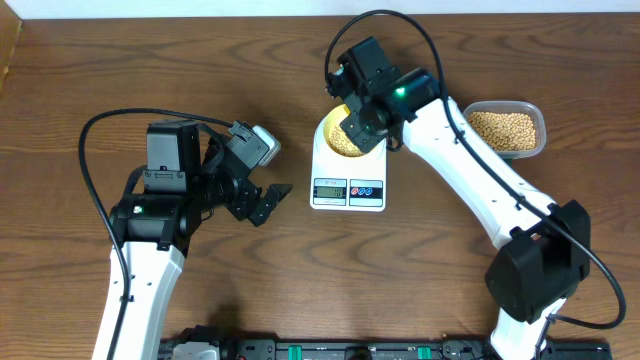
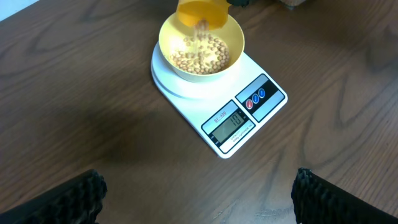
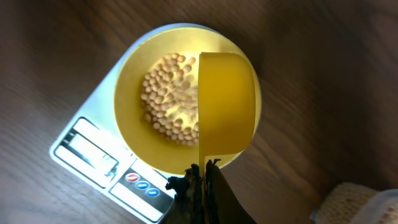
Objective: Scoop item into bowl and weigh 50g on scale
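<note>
The pale-yellow bowl [image 1: 328, 130] [image 2: 169, 32] [image 3: 127, 134] stands on the white scale [image 1: 320, 168] [image 2: 205, 107] [image 3: 93, 118], holding a layer of tan beans [image 2: 202, 55] [image 3: 166, 99]. My right gripper [image 1: 362, 118] [image 3: 203, 177] is shut on the handle of a bright-yellow scoop [image 2: 200, 12] [image 3: 227, 106], tipped on its side over the bowl, with beans falling from it. My left gripper [image 1: 262, 202] [image 2: 199, 205] hangs open above the bare table left of the scale, its fingers [image 2: 62, 199] far apart with nothing between them.
A clear plastic tub [image 1: 540, 125] of beans [image 1: 503, 130] sits at the right, behind the right arm; its corner [image 3: 364, 205] shows in the right wrist view. The scale's display [image 1: 330, 189] [image 2: 230, 122] faces the front edge.
</note>
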Available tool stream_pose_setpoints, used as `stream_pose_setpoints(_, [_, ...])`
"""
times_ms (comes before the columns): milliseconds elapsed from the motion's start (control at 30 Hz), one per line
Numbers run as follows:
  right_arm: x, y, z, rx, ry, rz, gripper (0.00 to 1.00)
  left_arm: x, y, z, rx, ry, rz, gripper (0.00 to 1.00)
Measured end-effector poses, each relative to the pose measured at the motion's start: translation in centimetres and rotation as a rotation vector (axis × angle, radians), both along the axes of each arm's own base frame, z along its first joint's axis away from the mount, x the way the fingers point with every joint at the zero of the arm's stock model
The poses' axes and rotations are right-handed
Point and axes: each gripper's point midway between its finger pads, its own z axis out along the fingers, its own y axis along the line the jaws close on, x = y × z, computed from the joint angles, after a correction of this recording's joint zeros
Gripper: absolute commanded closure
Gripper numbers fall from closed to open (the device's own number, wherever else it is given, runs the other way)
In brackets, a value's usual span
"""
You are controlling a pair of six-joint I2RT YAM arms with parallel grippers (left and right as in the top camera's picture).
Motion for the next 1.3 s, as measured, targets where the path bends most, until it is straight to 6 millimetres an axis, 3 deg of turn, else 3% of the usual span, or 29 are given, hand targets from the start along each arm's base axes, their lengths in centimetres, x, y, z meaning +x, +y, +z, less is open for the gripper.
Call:
stream_pose_setpoints(267, [0.4, -0.6, 0.1, -0.029, -0.017, -0.002, 0.99, 0.0, 0.0, 0.0, 0.0, 0.0, 0.0, 0.02])
stream_pose_setpoints(600, [1.2, -2.5, 1.0, 0.119, 0.046, -0.041, 0.99, 0.0, 0.0, 0.0, 0.0, 0.0, 0.0, 0.02])
stream_pose_setpoints(733, [2.0, -5.8, 3.7, 0.219, 0.033, -0.111, 0.99, 0.0, 0.0, 0.0, 0.0, 0.0, 0.0, 0.02])
stream_pose_setpoints(933, [2.6, -14.0, 7.4, 0.291, -0.007, -0.296, 0.99, 0.0, 0.0, 0.0, 0.0, 0.0, 0.0, 0.02])
stream_pose_setpoints(1100, [2.2, -19.5, 6.9, 0.284, 0.032, -0.434, 0.99, 0.0, 0.0, 0.0, 0.0, 0.0, 0.0, 0.02])
stream_pose_setpoints(1300, [1.3, -24.3, 6.2, 0.235, 0.058, -0.559, 0.99, 0.0, 0.0, 0.0, 0.0, 0.0, 0.0, 0.02])
